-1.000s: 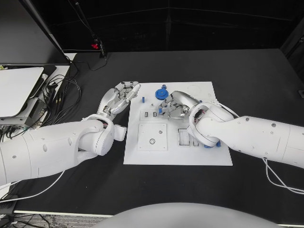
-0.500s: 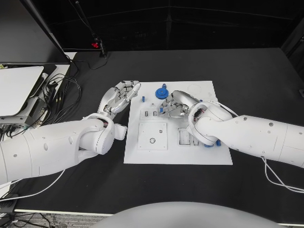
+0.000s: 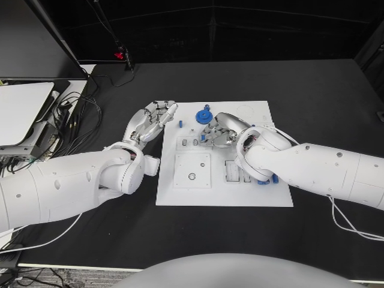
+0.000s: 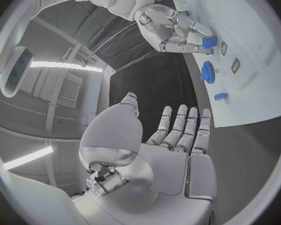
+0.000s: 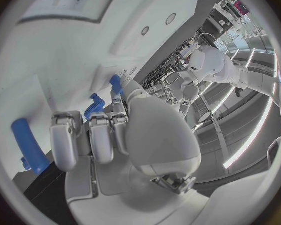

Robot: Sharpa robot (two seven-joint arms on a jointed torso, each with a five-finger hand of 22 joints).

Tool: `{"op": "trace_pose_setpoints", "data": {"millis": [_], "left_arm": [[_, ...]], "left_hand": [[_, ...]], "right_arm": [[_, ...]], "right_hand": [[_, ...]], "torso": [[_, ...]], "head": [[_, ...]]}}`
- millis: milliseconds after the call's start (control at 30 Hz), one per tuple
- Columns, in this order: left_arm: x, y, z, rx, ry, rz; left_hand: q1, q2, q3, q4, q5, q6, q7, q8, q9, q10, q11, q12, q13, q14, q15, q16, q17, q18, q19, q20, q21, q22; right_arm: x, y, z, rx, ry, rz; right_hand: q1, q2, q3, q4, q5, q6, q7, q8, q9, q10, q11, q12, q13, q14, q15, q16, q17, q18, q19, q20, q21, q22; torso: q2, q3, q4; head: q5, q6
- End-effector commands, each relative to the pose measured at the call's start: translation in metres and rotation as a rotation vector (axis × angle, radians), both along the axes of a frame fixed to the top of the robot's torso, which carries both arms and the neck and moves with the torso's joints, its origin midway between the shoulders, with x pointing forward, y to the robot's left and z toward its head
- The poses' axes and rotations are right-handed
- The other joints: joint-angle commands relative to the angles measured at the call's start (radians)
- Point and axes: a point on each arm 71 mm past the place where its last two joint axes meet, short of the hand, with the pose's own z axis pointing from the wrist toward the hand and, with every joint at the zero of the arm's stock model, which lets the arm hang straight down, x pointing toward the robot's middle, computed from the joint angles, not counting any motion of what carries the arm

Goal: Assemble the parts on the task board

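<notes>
On the black table, the task board (image 3: 244, 192) lies between both arms. Left hand (image 3: 150, 123) rests beside its edge, fingers straight and spread, holding nothing. Right hand (image 3: 222, 132) curls over the board's far part, seemingly pinching a small blue part (image 4: 208, 41); risk: slip or misaligned seating, since fingers hide the slot.
</notes>
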Motion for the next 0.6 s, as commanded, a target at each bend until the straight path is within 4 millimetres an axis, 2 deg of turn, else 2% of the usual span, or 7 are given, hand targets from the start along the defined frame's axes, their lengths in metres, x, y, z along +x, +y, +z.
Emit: {"op": "trace_pose_setpoints", "data": {"millis": [33, 600], "left_arm": [[-0.0056, -0.0019, 0.0195, -0.069, -0.262, -0.038], [-0.0055, -0.0016, 0.0193, -0.069, -0.260, -0.038]], "left_hand": [[0.002, 0.004, -0.007, 0.000, 0.005, 0.007, 0.156, 0.004, -0.001, 0.006, 0.002, 0.007, -0.001, 0.010, 0.000, 0.006, -0.001, 0.011, -0.003, 0.001, 0.005, 0.001], [0.002, 0.004, -0.007, 0.000, 0.005, 0.007, 0.156, 0.004, -0.001, 0.006, 0.002, 0.007, -0.001, 0.010, 0.000, 0.006, -0.001, 0.011, -0.003, 0.001, 0.005, 0.001]], "right_arm": [[-0.0004, 0.0006, -0.0018, -0.016, 0.012, 0.011], [-0.0011, 0.0043, -0.0039, -0.031, 0.036, 0.028]], "right_hand": [[0.004, 0.008, -0.001, -0.006, -0.005, -0.003, 0.000, 0.002, 0.002, 0.106, 0.007, 0.003, 0.263, 0.106, 0.006, 0.002, 0.263, -0.004, 0.096, 0.006, -0.005, 0.256], [0.010, 0.005, 0.001, -0.013, -0.009, -0.005, -0.004, -0.004, 0.000, 0.106, 0.004, 0.003, 0.263, 0.106, 0.005, 0.002, 0.263, -0.004, 0.095, 0.007, -0.006, 0.255]], "torso": [[0.000, 0.0006, 0.0008], [0.000, 0.0004, 0.0003]], "head": [[0.002, 0.000], [0.003, -0.003]]}}
